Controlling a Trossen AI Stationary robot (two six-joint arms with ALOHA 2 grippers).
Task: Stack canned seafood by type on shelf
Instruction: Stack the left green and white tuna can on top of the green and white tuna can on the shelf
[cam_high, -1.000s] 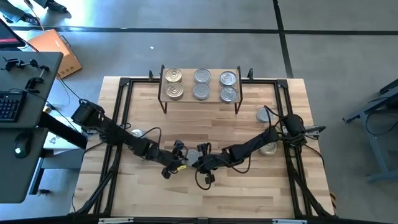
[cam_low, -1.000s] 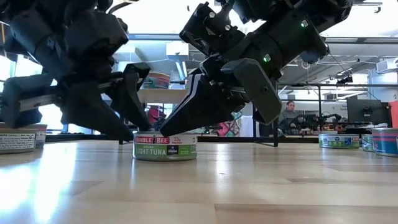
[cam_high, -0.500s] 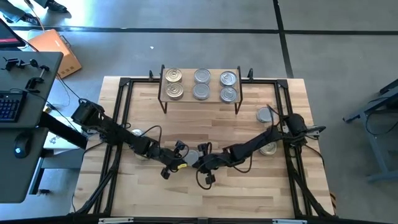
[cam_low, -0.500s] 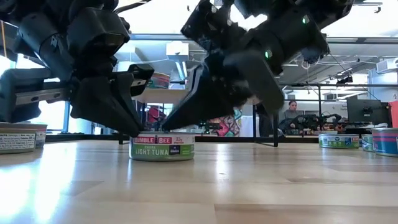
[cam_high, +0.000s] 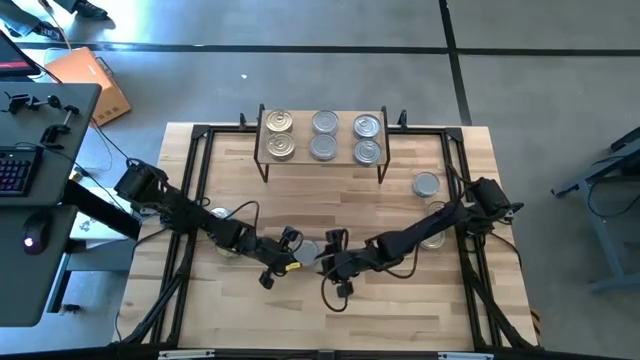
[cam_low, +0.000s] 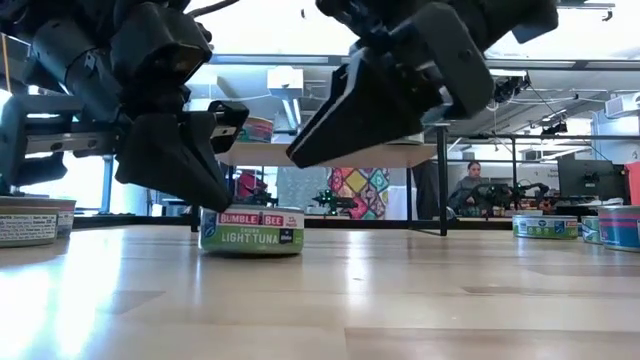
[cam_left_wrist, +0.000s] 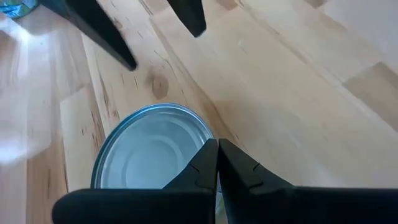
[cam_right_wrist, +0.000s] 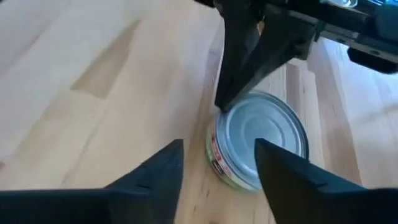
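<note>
Left tool (cam_low: 205, 185) fingers pressed together, low, right tool (cam_right_wrist: 214, 165) parted, raised

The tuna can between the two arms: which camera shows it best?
The low view: the tuna can stands side-on with its label readable. The right wrist view shows its lid and some label, the left wrist view only the lid, and the high view a small disc.

You have a low green-banded tuna tin (cam_low: 251, 230) lying flat on the table at the lower centre of the high view (label reads "Light Tuna"), its silvery lid up. Six tins (cam_high: 323, 136) sit in three pairs on the shelf (cam_high: 322, 160) at top centre. More tins (cam_high: 426, 184) lie at right.
</note>
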